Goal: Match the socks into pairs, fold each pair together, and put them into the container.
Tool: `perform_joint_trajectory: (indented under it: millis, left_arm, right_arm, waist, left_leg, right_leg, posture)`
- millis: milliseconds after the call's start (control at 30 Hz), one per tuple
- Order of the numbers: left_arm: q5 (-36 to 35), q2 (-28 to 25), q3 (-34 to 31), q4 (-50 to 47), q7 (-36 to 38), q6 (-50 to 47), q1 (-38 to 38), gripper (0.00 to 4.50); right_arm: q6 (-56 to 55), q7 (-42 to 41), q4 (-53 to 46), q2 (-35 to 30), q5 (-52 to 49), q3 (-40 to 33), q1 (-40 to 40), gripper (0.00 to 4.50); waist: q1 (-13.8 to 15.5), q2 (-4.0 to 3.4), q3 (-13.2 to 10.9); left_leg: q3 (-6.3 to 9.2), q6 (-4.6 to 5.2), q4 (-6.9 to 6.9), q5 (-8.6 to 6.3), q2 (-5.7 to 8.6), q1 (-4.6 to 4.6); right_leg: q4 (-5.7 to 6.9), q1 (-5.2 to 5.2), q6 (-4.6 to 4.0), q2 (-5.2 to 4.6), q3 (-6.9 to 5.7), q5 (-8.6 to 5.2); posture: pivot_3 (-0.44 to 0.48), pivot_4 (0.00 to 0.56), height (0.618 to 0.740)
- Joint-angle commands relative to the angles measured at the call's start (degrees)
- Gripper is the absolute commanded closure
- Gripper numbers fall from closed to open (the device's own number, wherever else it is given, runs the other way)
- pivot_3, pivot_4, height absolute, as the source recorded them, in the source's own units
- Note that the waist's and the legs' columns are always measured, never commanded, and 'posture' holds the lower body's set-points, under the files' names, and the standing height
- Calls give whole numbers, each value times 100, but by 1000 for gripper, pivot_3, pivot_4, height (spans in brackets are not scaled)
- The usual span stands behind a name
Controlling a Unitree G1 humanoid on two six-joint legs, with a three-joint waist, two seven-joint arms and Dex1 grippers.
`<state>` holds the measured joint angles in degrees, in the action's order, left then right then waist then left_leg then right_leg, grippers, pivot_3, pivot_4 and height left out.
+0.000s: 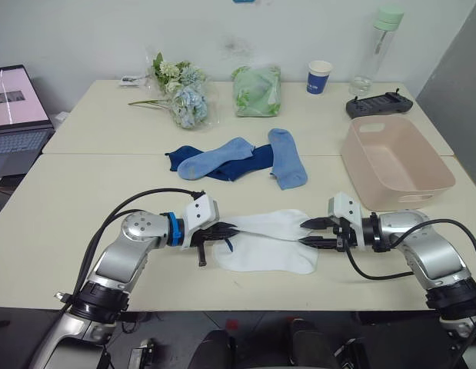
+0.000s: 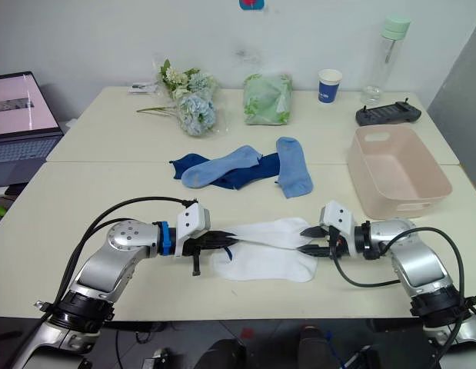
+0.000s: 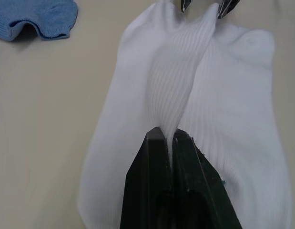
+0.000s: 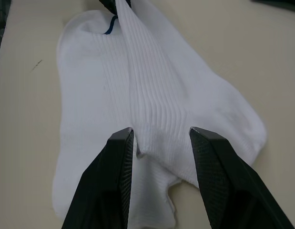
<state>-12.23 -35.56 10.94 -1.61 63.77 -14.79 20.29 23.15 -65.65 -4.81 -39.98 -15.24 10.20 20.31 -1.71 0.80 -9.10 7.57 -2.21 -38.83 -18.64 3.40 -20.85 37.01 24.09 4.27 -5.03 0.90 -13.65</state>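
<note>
The two soft white ankle socks (image 1: 264, 242) lie stacked at the near table edge, between both arms, likely laid together for folding. The left gripper (image 3: 170, 143) has its black fingers pressed together on a raised ridge of the upper sock, pulling it taut. The right gripper (image 4: 159, 138) sits at the opposite end with fingers spread, astride the fabric. Light blue and dark navy socks (image 1: 238, 160) wait mid-table; the pale pink plastic tub (image 1: 395, 161) stands right. No writing is legible.
</note>
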Motion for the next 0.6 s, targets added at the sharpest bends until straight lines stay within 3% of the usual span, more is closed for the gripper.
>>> perform_joint_trajectory:
  millis: [33, 500, 600]
  left_arm:
    - [-117, 0, -88, -200, -13, -43, -4, 4500]
    - [-217, -31, -82, -282, -57, -279, -15, 4500]
    - [-211, -35, -83, -282, -55, -284, -17, 4500]
  right_arm:
    - [-191, 25, -52, -9, 44, -50, 73, 2466]
    - [-615, -57, -148, -35, 323, 145, 25, 2466]
    - [-524, -63, -141, 1, 236, 81, 59, 3071]
  waist:
    - [0, 0, 0]
    - [-1, 0, 0]
    - [0, 0, 0]
  left_leg:
    - [0, 0, 0, 0, 0, 0]
    - [0, 0, 0, 0, 0, 0]
    - [0, 0, 0, 0, 0, 0]
  right_leg:
    - [0, 0, 0, 0, 0, 0]
    - [0, 0, 0, 0, 0, 0]
    - [0, 0, 0, 0, 0, 0]
  posture:
    - [0, 150, 740]
    - [0, 150, 740]
    - [0, 150, 740]
